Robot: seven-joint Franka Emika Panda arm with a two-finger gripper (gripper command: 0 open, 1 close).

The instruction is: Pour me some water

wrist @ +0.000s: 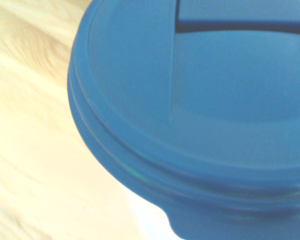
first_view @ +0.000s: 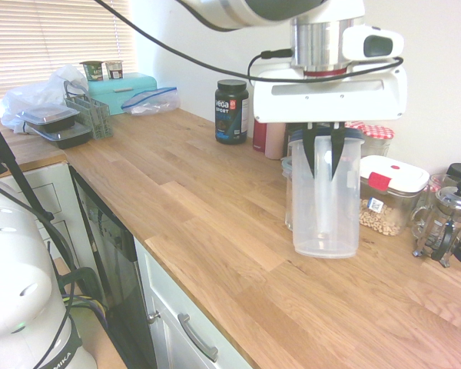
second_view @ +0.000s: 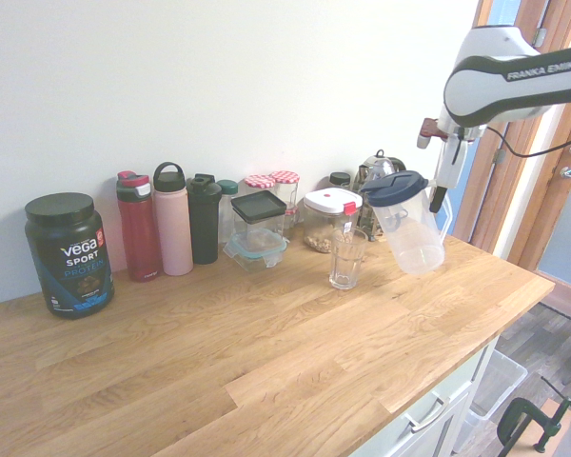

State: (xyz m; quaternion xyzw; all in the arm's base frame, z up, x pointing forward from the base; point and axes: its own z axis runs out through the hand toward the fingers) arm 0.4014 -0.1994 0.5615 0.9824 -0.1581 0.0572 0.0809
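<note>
Bright, washed out (wrist view blurry)
</note>
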